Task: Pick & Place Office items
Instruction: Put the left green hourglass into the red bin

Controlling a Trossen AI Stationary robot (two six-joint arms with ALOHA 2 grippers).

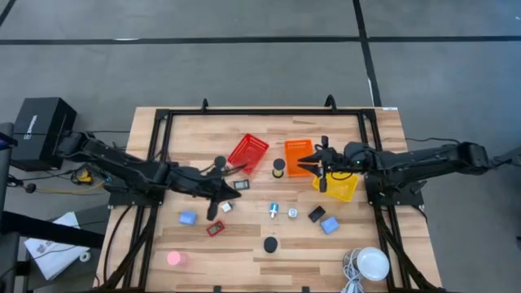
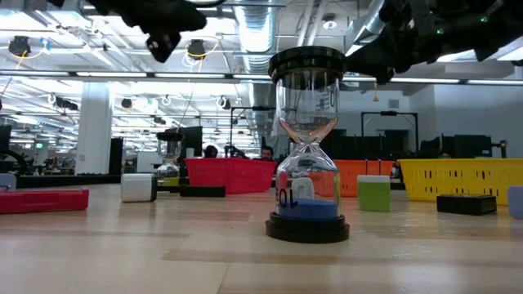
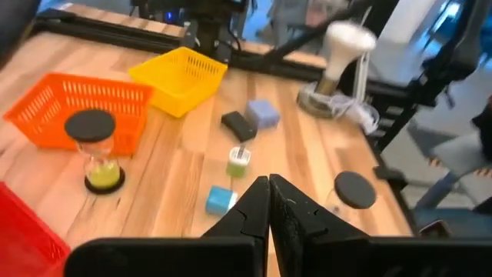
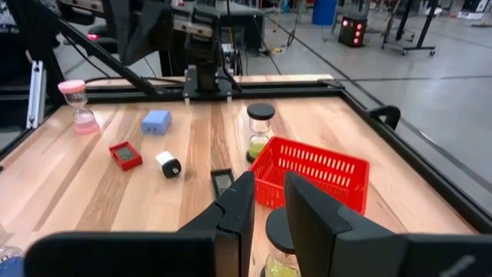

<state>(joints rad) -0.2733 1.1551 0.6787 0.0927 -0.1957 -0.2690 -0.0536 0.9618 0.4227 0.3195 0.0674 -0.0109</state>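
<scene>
The office items lie scattered on the wooden table. There are blue blocks [image 1: 187, 218] [image 1: 329, 225], a red-framed piece [image 1: 214, 229], black rectangles [image 1: 317, 214] [image 1: 242, 185], silvery bits [image 1: 274, 210] and a pink-topped timer [image 1: 173, 259]. Black-topped sand timers [image 1: 270, 243] [image 1: 278, 167] [image 1: 220, 162] stand upright on their bases. My left gripper [image 1: 230, 194] [image 3: 269, 192] hovers shut above the table's middle left, near one black rectangle. My right gripper [image 1: 313, 165] [image 4: 269, 208] is open over the orange basket [image 1: 298, 155]. It points toward the yellow-sand timer [image 4: 278, 231].
A red basket [image 1: 248, 152] lies tilted at the middle far side, and a yellow basket [image 1: 338, 185] sits right of the orange one. A white round lamp [image 1: 373, 264] with a coiled cord stands at the near right corner. A black frame [image 1: 163, 122] borders the table.
</scene>
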